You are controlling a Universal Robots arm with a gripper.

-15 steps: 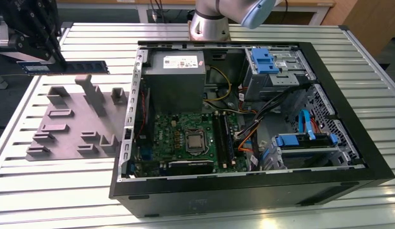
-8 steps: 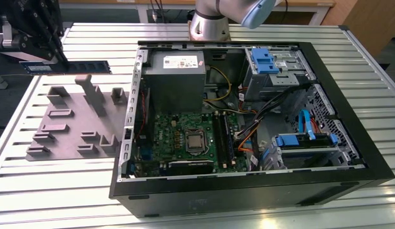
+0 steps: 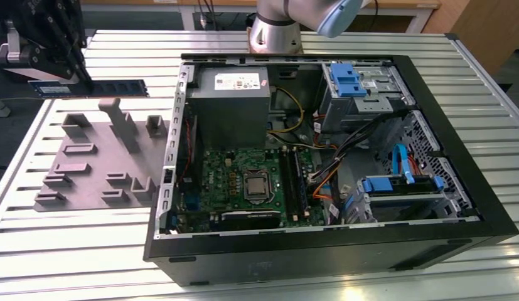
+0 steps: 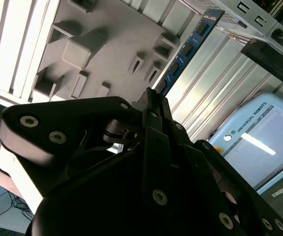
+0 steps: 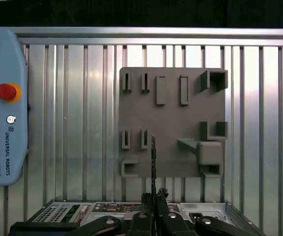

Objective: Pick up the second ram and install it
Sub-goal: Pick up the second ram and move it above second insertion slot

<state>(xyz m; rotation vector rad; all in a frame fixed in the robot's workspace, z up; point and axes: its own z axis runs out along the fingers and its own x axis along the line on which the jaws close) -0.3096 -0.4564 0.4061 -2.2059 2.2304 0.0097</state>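
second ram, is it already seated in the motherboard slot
No, the end effector holds the second ram outside the computer case, at the exterior view's left.

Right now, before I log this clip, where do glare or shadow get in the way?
Exterior view: glare patches on the table; computer case interior readable. First wrist view: bright streaks across the table, grey fixture evenly lit. Second wrist view: the gripper is a dark silhouette, the second ram lit.

Your gripper (image 5: 153,197) clamped on the second ram (image 5: 153,162), stick seen edge-on over the grey fixture (image 5: 180,123), slatted table (image 5: 72,123) beneath, teach pendant (image 5: 3,108) lying apart from the fixture
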